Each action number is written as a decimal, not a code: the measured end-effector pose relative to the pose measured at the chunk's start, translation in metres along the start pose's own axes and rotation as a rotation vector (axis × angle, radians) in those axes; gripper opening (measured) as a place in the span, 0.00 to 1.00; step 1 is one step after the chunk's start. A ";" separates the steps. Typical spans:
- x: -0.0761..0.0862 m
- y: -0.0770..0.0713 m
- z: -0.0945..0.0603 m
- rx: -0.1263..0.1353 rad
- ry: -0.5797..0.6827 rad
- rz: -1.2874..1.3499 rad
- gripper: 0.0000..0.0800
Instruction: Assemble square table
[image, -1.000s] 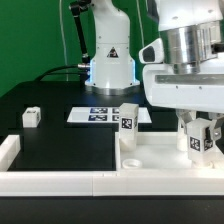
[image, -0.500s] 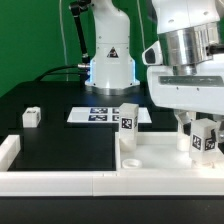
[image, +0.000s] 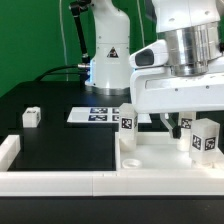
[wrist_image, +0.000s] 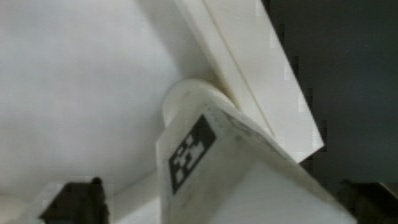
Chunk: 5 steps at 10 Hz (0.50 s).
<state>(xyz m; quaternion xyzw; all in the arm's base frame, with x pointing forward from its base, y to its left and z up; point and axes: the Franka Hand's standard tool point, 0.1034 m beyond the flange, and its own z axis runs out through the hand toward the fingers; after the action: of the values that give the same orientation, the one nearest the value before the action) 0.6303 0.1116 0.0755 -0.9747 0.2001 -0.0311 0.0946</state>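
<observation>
The white square panel (image: 160, 158) lies at the front, toward the exterior view's right, with an open round socket (image: 131, 160) at its near corner. One tagged white leg (image: 129, 118) stands upright at its far corner. A second tagged leg (image: 207, 137) stands upright at the panel's corner on the exterior view's right. My gripper (image: 185, 127) hangs just above and beside this leg, and one dark finger (image: 172, 125) shows clear of it. In the wrist view the leg (wrist_image: 240, 165) rises between my wide-apart fingers (wrist_image: 75, 200), on the panel (wrist_image: 89, 90). The gripper (wrist_image: 219, 205) is open.
A third small leg (image: 31, 116) lies on the black table at the exterior view's left. The marker board (image: 98, 115) lies behind the panel. Low white border rails (image: 60, 181) run along the front and the left edge. The arm's base (image: 110, 60) stands at the back.
The gripper let go of the leg on the exterior view's right. The leg stays standing on the panel's corner.
</observation>
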 end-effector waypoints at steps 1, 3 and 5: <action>-0.004 -0.007 0.000 -0.029 0.005 -0.257 0.81; -0.008 -0.016 -0.001 -0.044 0.010 -0.454 0.81; -0.007 -0.013 0.000 -0.046 0.008 -0.497 0.81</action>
<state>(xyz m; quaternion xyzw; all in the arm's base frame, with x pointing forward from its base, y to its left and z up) 0.6289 0.1260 0.0782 -0.9957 -0.0449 -0.0527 0.0612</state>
